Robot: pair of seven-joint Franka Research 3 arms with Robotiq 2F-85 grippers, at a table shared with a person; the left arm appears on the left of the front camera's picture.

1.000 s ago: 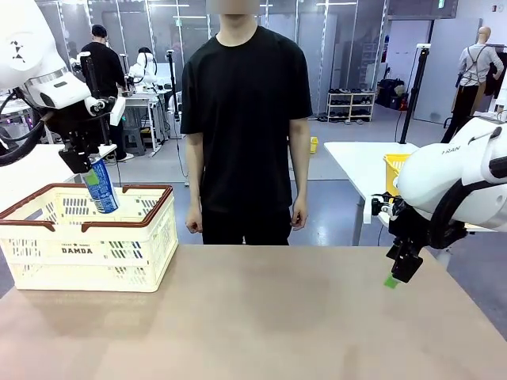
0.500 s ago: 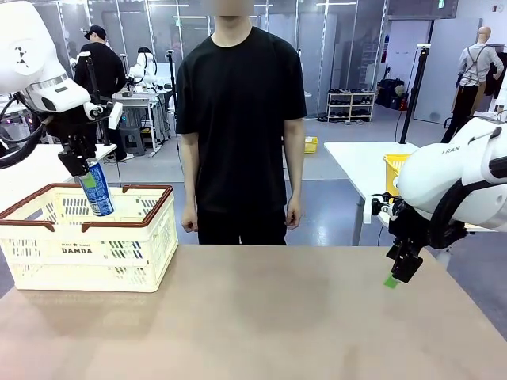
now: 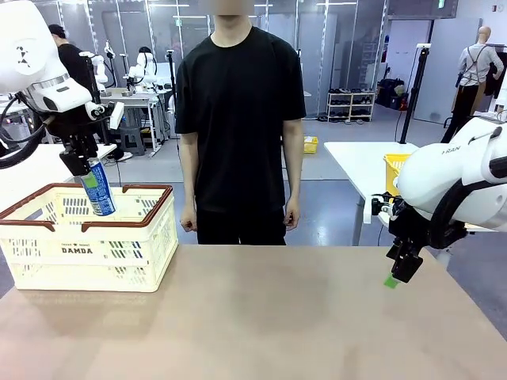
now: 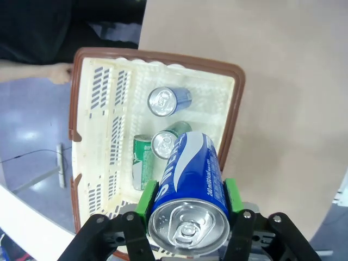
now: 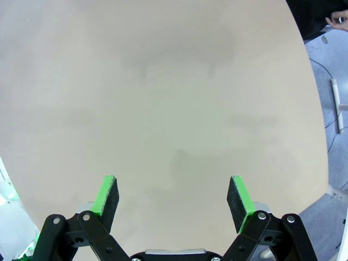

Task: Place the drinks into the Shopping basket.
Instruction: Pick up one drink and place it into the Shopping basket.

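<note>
My left gripper (image 3: pixel 85 170) (image 4: pixel 187 198) is shut on a blue drink can (image 3: pixel 99 190) (image 4: pixel 190 193) with white markings, held tilted above the cream Shopping basket (image 3: pixel 87 237) (image 4: pixel 106 109) at the table's left end. Inside the basket lie a blue can (image 4: pixel 168 100) and a green can (image 4: pixel 163 142), with a second green can (image 4: pixel 142 160) beside it. My right gripper (image 3: pixel 400 273) (image 5: pixel 173 198) hangs open over bare table at the right side, nothing between its green pads (image 5: pixel 106 196).
A person in a black shirt (image 3: pixel 242 103) stands at the far edge, arms down. The brown tabletop (image 3: pixel 269 317) stretches between basket and right gripper. A yellow basket (image 3: pixel 394 170) sits on another table behind the right arm.
The left gripper with the blue can has shifted slightly left over the basket. The person has edged slightly left. The right arm has not moved.
</note>
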